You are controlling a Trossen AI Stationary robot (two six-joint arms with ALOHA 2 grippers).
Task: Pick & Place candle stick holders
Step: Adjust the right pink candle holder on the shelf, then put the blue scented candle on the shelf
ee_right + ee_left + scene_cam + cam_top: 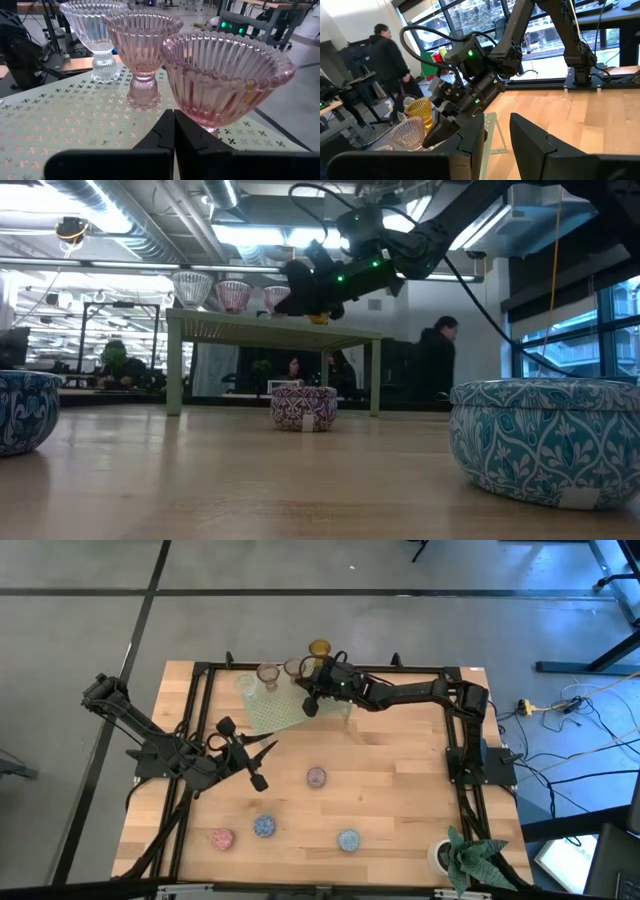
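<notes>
Rack [268,710] of pale green perforated metal carries three stemmed candle stick holders: a clear cup [95,30], a pink cup [142,42] and a nearer pink cup [225,75], which stands directly ahead of the right gripper [174,131]. That gripper's fingers are pressed together, grasping nothing. An amber cup [419,111] sits just beside it. The left gripper [262,764] waits well apart, fingers slightly parted, empty.
</notes>
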